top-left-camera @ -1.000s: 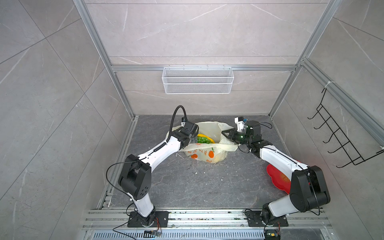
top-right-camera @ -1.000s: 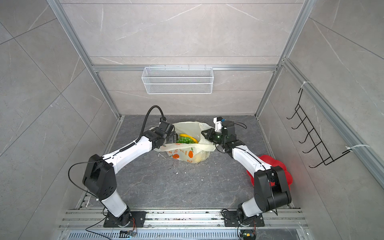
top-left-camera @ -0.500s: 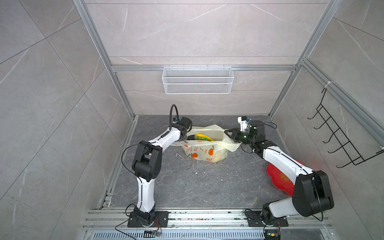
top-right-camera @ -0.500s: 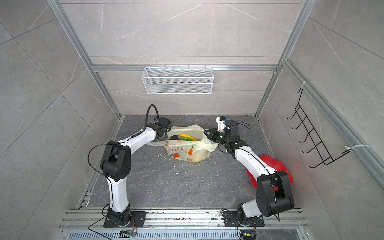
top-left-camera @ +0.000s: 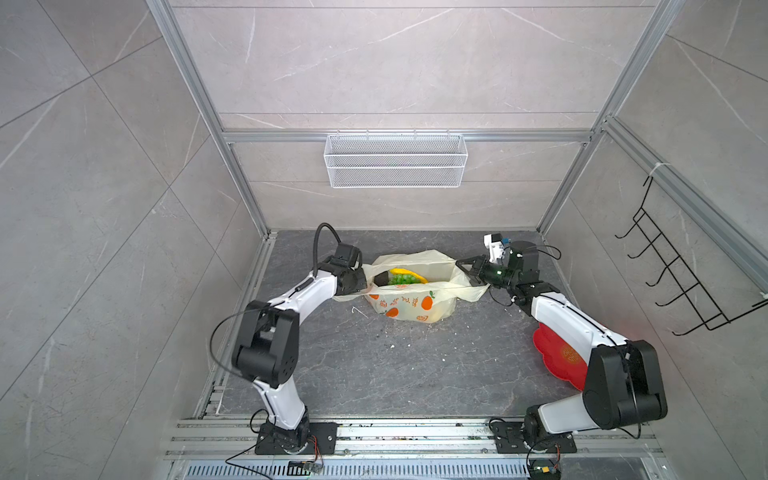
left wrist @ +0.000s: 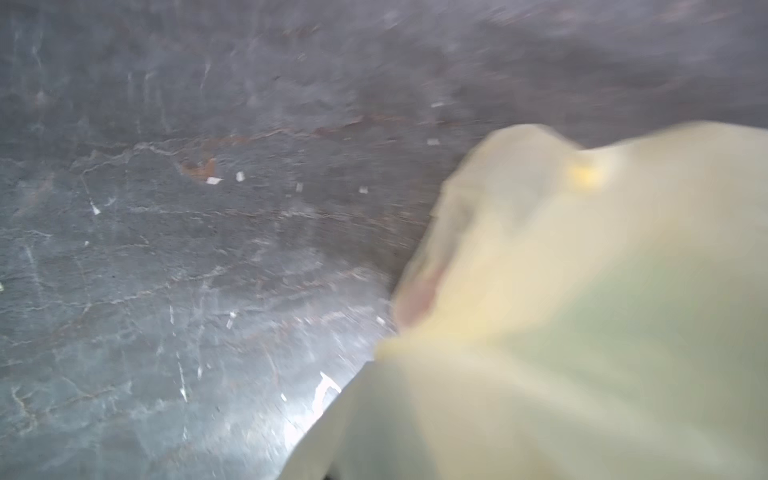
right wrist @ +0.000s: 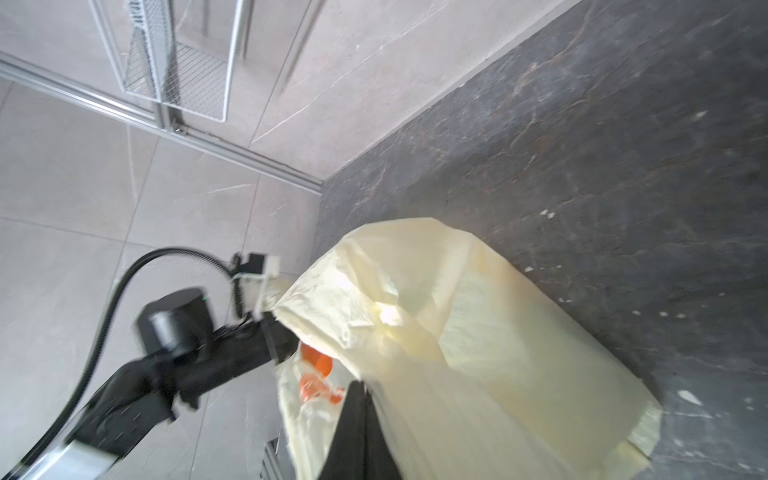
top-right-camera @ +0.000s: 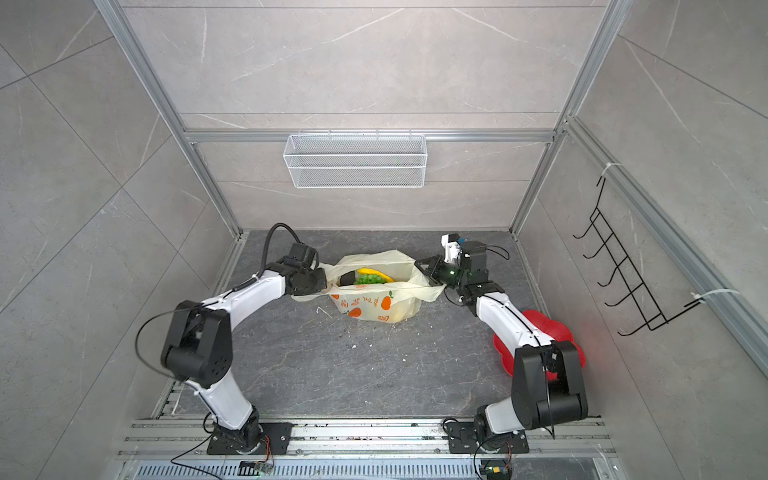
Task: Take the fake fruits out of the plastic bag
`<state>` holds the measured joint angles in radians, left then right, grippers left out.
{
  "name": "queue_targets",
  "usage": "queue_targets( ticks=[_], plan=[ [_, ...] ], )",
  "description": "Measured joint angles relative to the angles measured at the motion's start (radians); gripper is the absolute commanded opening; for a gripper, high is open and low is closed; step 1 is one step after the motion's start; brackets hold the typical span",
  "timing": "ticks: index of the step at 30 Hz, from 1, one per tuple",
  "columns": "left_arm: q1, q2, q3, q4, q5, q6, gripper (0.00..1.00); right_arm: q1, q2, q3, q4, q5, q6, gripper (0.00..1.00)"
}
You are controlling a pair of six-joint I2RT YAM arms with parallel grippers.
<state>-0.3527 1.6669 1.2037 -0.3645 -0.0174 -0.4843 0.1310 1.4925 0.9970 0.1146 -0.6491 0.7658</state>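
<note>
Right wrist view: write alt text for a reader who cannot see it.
A pale-yellow plastic bag with orange prints is held taut between two grippers on a dark stone tabletop: the right gripper pinches its near edge, and the left gripper grips its far end. A white wire basket hangs on the tiled wall behind.

Neither the orange characters [top-left-camera: 395, 302] on the plastic bag [top-left-camera: 415, 309] nor the gold emblem [top-left-camera: 570, 354] on the red plate [top-left-camera: 547, 347] was legible.
</note>
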Motion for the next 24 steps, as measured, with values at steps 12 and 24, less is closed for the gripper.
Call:
queue_targets(
  ticks=[12,24],
  plan=[
    [0.153,-0.362,-0.320,0.343,0.311,-0.112,0.00,-0.038,0.126,0.101,-0.063,0.100,-0.045,0.00],
    [0.323,-0.172,-0.252,0.441,0.385,-0.366,0.00,-0.017,0.104,0.037,0.042,-0.019,-0.043,0.00]
  ],
)
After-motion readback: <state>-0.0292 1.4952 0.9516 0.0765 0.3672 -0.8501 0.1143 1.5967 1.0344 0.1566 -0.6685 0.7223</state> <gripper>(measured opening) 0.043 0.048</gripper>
